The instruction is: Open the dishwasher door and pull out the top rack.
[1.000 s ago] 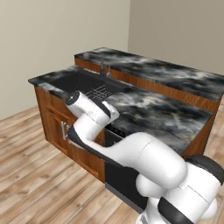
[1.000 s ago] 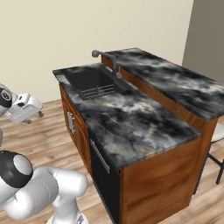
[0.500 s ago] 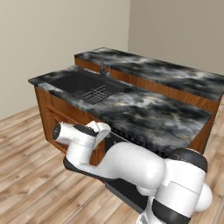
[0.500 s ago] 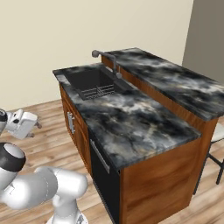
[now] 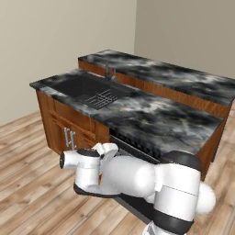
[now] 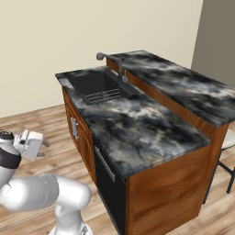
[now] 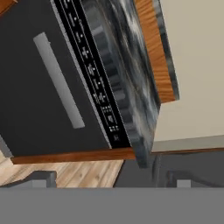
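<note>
- The gripper (image 6: 32, 143) hung low, jaws spread and empty, well apart from the door (image 7: 39, 105).
- The door stood shut under the counter (image 6: 137, 128); judged stiff and hinged.
- Best hold: the bar handle (image 7: 58, 80).
- The rack was hidden behind the door; the fingertips were hard to make out.

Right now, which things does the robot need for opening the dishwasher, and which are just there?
For the job:
- dishwasher door, shut
- its silver handle
- the hand, open, away from the door

Just there:
- black sink with its wire grid
- faucet
- wooden cabinet doors
- marble counter
</note>
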